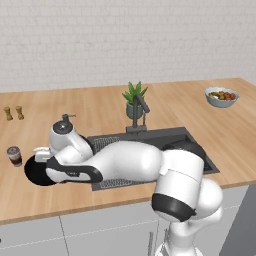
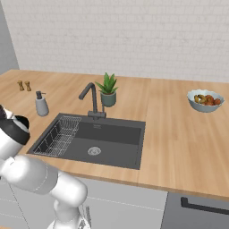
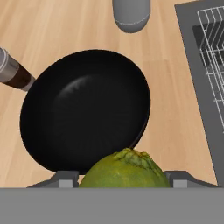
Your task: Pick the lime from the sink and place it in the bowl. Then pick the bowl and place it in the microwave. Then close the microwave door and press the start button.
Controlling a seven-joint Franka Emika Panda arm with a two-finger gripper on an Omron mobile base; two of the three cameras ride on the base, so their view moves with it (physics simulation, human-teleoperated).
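Note:
My gripper [image 3: 124, 180] is shut on the lime [image 3: 124, 169], a bumpy yellow-green fruit held between both fingertips [image 3: 65, 178]. Right below it lies the matte black bowl [image 3: 83, 109] on the wooden counter, with the lime hanging over its near rim. In the left base view the arm reaches left across the sink [image 1: 186, 136] and partly covers the bowl [image 1: 34, 172]. The dark sink [image 2: 112, 134] with its silver drain [image 2: 94, 151] holds no fruit. The microwave and its door are out of view.
A grey soap dispenser [image 3: 131, 15] stands just beyond the bowl, and a coffee cup [image 3: 13, 72] stands a little apart from its left side. The wire rack [image 2: 58, 134] fills the sink's left part. The faucet [image 2: 91, 96], a potted plant [image 2: 107, 89] and a pale fruit bowl [image 2: 205, 100] stand further off.

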